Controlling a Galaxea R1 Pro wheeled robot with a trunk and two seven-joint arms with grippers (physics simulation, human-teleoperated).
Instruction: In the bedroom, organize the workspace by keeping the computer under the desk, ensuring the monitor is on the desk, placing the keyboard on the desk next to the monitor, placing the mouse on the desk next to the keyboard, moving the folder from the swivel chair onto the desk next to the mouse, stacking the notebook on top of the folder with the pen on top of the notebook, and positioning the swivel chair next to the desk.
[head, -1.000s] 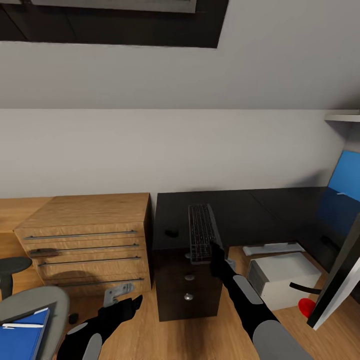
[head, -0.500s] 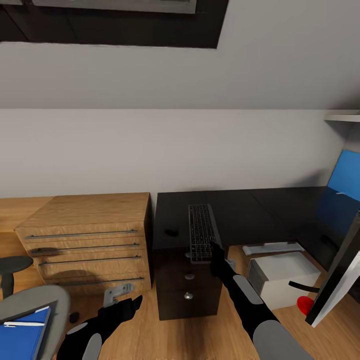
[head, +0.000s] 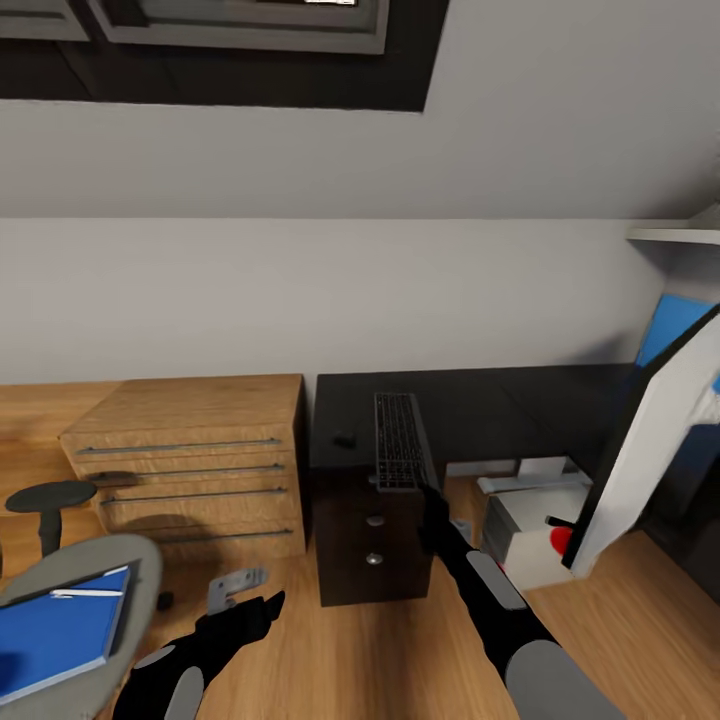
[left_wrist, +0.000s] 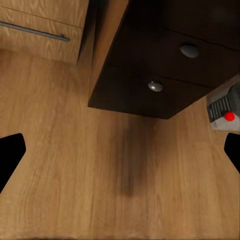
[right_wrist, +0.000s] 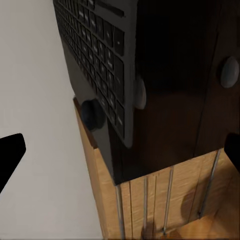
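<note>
The dark keyboard (head: 398, 452) (right_wrist: 95, 60) lies on the black desk (head: 500, 405), its near end jutting past the front edge above a dark drawer unit (head: 372, 545). The small mouse (head: 345, 438) (right_wrist: 92, 114) rests just left of it. My right gripper (head: 432, 503) (right_wrist: 120, 150) hangs open just below the keyboard's near end, holding nothing. My left gripper (head: 250, 592) (left_wrist: 120, 160) is open low over the floor. The monitor (head: 645, 440) tilts at right, white back toward me. The grey computer (head: 520, 520) stands under the desk. The swivel chair (head: 90, 570) carries the blue folder (head: 55, 632) and pen (head: 85, 593). The notebook is out of view.
A low light-wood cabinet (head: 200, 465) stands left of the desk. The chair's black armrest (head: 50, 497) rises at far left. A blue back panel (head: 668, 325) and white shelf (head: 680, 235) sit at right. Bare wood floor (head: 340, 660) lies between my arms.
The whole view has shifted: the camera pulled back and turned, so the desk and cabinet look smaller and more of the chair and monitor shows. Both arms look the same.
</note>
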